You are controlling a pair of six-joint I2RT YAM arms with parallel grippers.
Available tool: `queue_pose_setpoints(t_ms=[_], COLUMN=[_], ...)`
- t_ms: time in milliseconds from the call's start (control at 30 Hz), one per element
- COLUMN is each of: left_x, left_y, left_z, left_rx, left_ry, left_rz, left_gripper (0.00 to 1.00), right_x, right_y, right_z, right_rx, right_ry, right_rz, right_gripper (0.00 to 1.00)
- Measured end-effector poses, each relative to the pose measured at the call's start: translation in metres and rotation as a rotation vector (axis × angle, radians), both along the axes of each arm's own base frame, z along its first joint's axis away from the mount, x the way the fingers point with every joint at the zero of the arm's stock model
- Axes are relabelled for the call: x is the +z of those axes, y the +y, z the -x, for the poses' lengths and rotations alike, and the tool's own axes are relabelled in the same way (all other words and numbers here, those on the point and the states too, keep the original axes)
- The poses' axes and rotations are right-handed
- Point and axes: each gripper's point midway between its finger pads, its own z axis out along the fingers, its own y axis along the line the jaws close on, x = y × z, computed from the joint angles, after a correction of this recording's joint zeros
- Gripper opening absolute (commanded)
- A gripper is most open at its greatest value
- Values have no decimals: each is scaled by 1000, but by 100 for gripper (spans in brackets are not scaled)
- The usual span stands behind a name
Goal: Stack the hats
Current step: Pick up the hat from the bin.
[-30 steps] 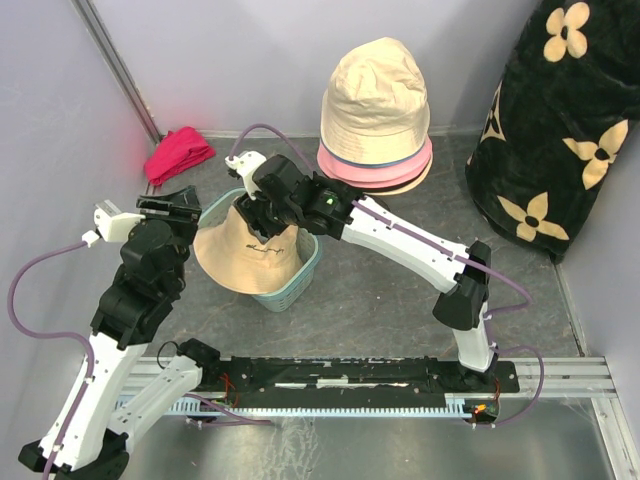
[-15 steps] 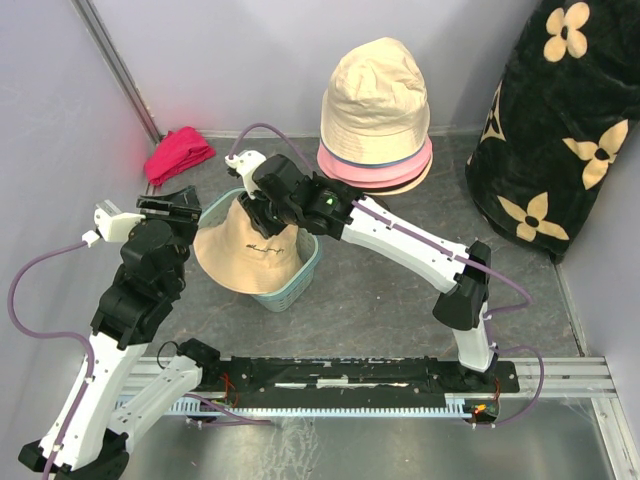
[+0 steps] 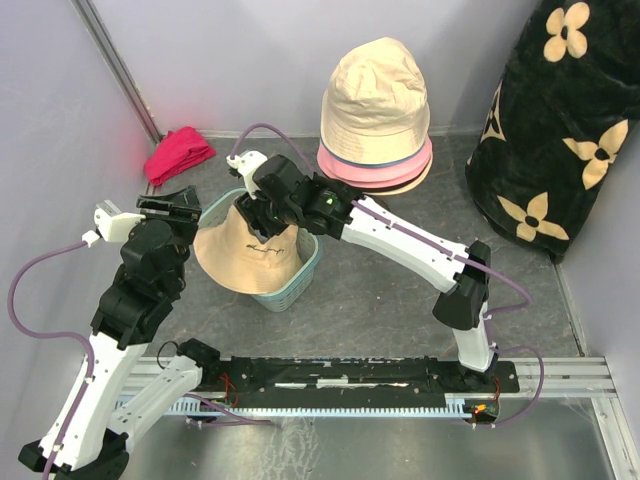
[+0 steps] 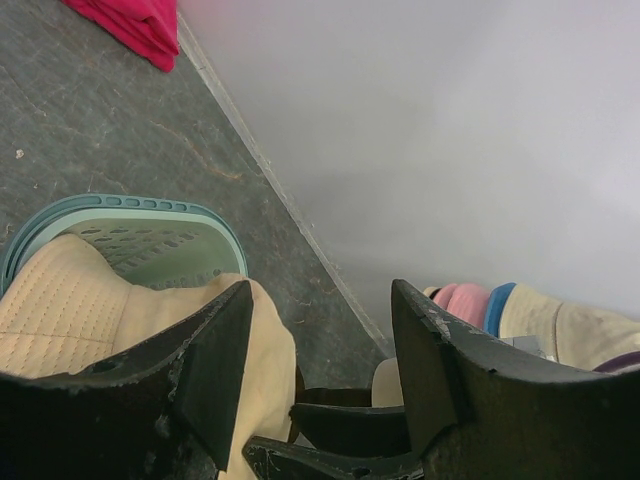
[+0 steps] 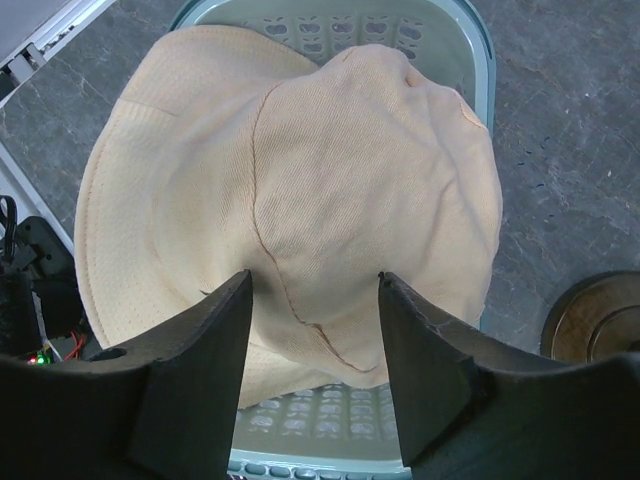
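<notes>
I'm on the pick-up step now. The loose beige hat [image 5: 300,170] lies draped over the teal basket [image 5: 470,40], crown up and brim spilling over the near rim. My right gripper [image 5: 315,290] hangs directly above that crown with its jaws spread wide, one on each side of the bulge of fabric, nothing pinched. The left gripper [image 4: 320,300] waits just beside the basket's left edge, jaws apart and empty, close to the brim but not on it.

At the back of the table, well apart from the basket, stands the stack [image 3: 375,150]: a beige hat on top, with pink, blue and beige brims showing below it.

Next, as I judge it, I need to sink the right jaws a little into the crown and clench on a good fold. The cloth is soft and could slip out, so a shallow bite is the risk. Then I lift clear of the basket rim and carry the hat back to the stack.
</notes>
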Motion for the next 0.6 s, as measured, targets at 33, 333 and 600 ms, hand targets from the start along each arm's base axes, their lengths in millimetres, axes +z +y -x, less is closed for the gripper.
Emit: queue_pose_setpoints(t_ms=[33, 333, 600], left_x=[0, 0, 0], left_y=[0, 0, 0], left_z=[0, 0, 0], left_rx=[0, 0, 0], left_ry=[0, 0, 0], left_rz=[0, 0, 0], left_gripper=[64, 64, 64], right_x=[-1, -12, -12], right_y=[0, -1, 0], right_z=[0, -4, -5], right_rx=[0, -8, -16], right_ry=[1, 25, 27], right_rz=[1, 12, 4], right_gripper=[57, 22, 5])
